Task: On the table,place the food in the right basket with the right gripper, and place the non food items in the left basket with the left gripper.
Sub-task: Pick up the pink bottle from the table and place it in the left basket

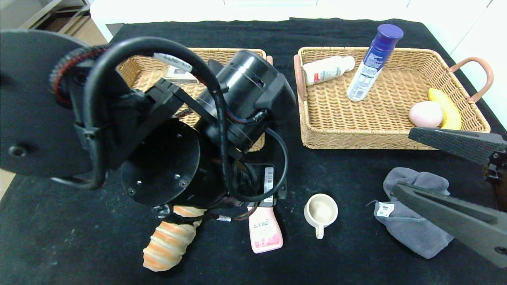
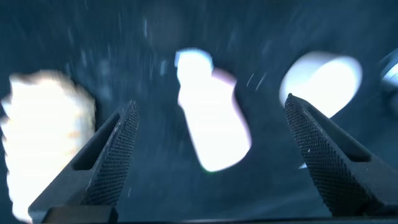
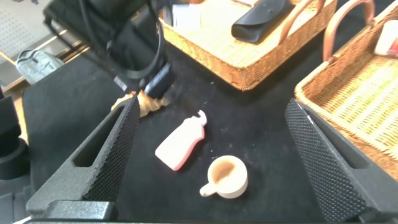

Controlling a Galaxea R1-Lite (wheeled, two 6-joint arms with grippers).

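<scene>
A pink bottle lies on the black table, between a striped bread roll and a cream cup. My left gripper hangs open above the pink bottle, with the bread roll and the cup outside its fingers. In the head view its own arm hides it. My right gripper stands open over a grey cloth, holding nothing. The right basket holds a banana, a pink round item, a white bottle and a blue spray can.
The left basket is mostly covered by my left arm; a small box shows in it. In the right wrist view a black case lies in the left basket. A white panel stands beyond the table's far edge.
</scene>
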